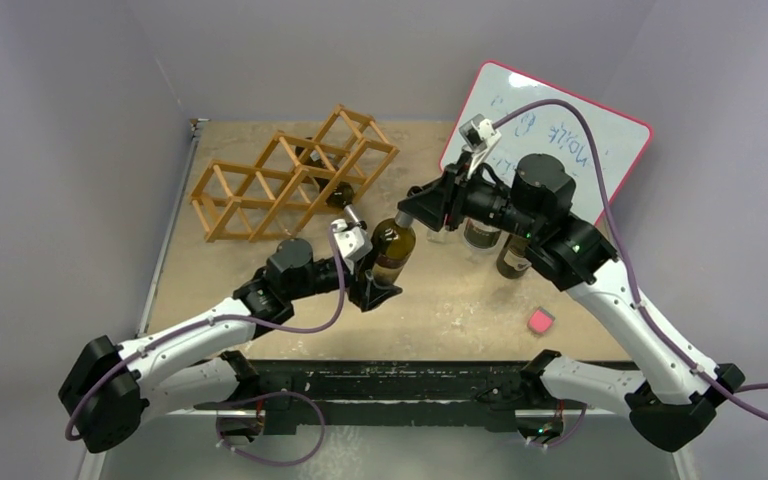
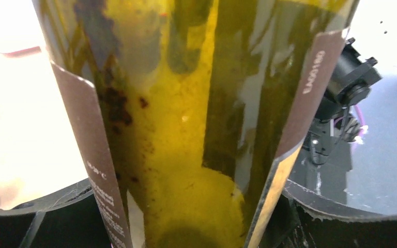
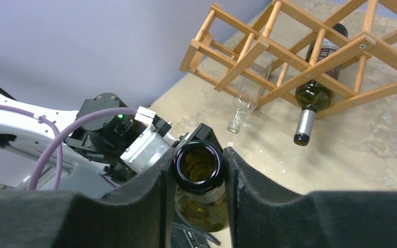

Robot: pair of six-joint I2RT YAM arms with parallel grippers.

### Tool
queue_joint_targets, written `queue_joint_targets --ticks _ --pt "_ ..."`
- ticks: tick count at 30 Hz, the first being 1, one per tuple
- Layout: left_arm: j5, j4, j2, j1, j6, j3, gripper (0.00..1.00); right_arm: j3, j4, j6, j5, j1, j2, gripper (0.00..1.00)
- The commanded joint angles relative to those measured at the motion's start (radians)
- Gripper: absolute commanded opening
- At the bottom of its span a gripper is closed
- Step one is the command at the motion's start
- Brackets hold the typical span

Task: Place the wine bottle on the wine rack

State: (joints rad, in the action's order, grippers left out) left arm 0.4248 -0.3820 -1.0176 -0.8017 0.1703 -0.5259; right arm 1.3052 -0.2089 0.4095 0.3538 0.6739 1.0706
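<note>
Handover step, I reckon. Left tool (image 1: 378, 290) sits low around the fat end of the wine bottle (image 1: 393, 250), one finger on each side of the glass. From its own camera the bottle fills everything, and I honestly can't tell if the pads are biting or just flanking it. Above that, the right tool (image 3: 199, 170) is opening around the bottle's open mouth and neck, with the bottle roughly upright over the worktop (image 1: 460, 310). This bottle isn't in the rack yet.

Next move, as I see it: the right tool needs to finish letting go of the neck. Then the bottle has to tip toward horizontal and line up with a free cell, without the neck grip fighting it.

Wine rack (image 3: 261, 41) is further out, beyond the left tool and off to its left, apart from the bottle. One dark bottle (image 3: 310, 95) already lies in a cell there with its neck poking out, and a clear glass one (image 3: 243, 111) pokes out low down beside it.
</note>
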Motion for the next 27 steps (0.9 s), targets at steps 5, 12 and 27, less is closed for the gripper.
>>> queue_joint_targets --ticks 5,12,27 --pt "-0.215 0.246 0.088 0.0 -0.385 -0.195 0.0 0.074 -0.057 -0.051 0.007 0.005 -0.058 0.72" --pt "-0.332 0.403 0.089 0.0 -0.685 -0.253 0.0 0.138 -0.229 -0.193 -0.117 0.004 -0.035 0.77" --pt "-0.393 0.498 0.225 0.0 -1.198 -0.126 0.0 0.117 -0.439 -0.424 -0.101 0.004 0.094 0.79"
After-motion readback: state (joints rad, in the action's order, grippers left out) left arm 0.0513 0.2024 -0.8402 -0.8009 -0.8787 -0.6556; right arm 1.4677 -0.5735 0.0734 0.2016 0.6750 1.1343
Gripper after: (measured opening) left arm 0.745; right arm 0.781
